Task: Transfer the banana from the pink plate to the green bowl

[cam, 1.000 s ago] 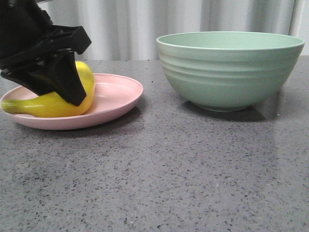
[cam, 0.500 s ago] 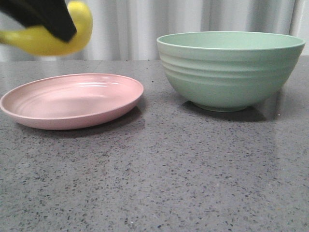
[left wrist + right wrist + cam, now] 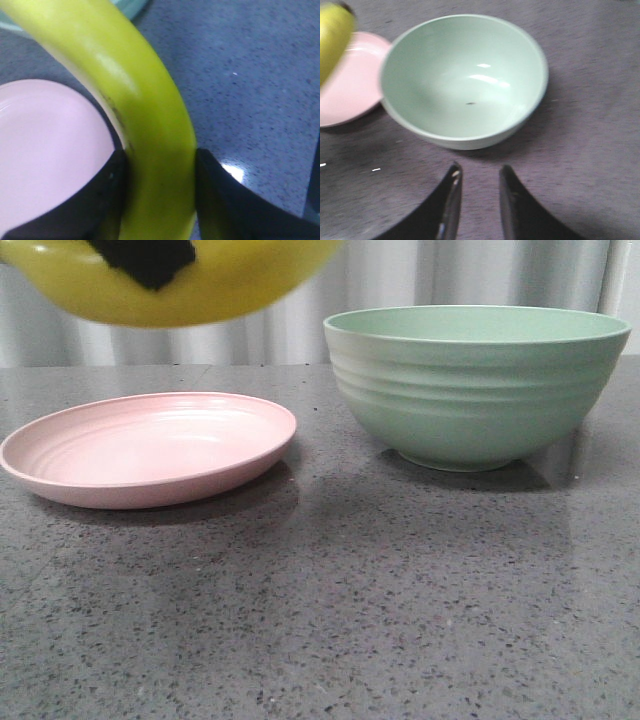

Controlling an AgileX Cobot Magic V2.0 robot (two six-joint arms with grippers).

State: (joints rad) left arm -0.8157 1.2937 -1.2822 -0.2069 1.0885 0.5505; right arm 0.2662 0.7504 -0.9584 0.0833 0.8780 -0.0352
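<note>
My left gripper [image 3: 160, 165] is shut on the yellow banana [image 3: 150, 125] and holds it high in the air. In the front view the banana [image 3: 230, 280] fills the top left, above the pink plate [image 3: 150, 445], with one black finger [image 3: 148, 258] across it. The plate is bare and also shows under the banana in the left wrist view [image 3: 45, 150]. The green bowl [image 3: 475, 380] stands to the right of the plate and holds nothing [image 3: 465, 80]. My right gripper [image 3: 479, 172] is open and holds nothing, over the table near the bowl. The banana's end [image 3: 334, 35] shows in the right wrist view.
The grey speckled tabletop [image 3: 330, 590] carries only the plate and the bowl. A pale curtain [image 3: 300, 300] hangs behind the table. The pink plate [image 3: 347, 85] lies close beside the bowl.
My left gripper lifted the banana off the pink plate, then carried it up and to the right, closer to the camera. The plate now lies bare. The bowl has not moved.
</note>
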